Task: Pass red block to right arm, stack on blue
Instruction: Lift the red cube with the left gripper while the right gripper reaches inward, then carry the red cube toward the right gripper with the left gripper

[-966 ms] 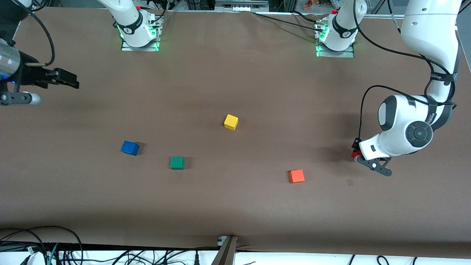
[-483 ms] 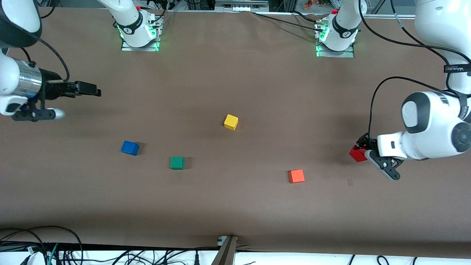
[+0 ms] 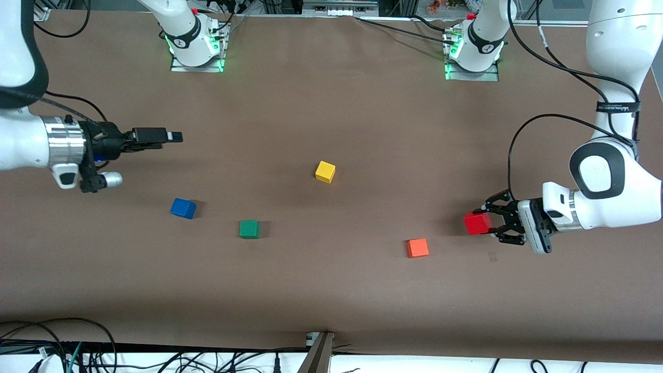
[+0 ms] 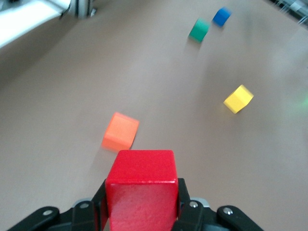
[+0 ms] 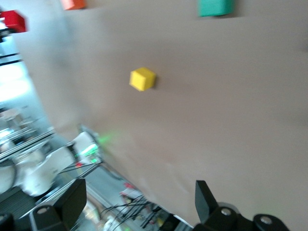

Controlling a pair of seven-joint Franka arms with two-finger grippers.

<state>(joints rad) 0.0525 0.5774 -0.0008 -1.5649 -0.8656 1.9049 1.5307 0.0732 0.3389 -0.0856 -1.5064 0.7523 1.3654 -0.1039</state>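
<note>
Two grippers are held above the table. The red block is pinched between the fingers of the left gripper, over the left arm's end near the orange cube. The right gripper, fingers spread, is held above the blue cube.

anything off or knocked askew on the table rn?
Nothing stands out. The left hand holds the red block squarely above the table; the right hand hangs open and empty. Blue, green, yellow and orange cubes sit flat, apart.
</note>
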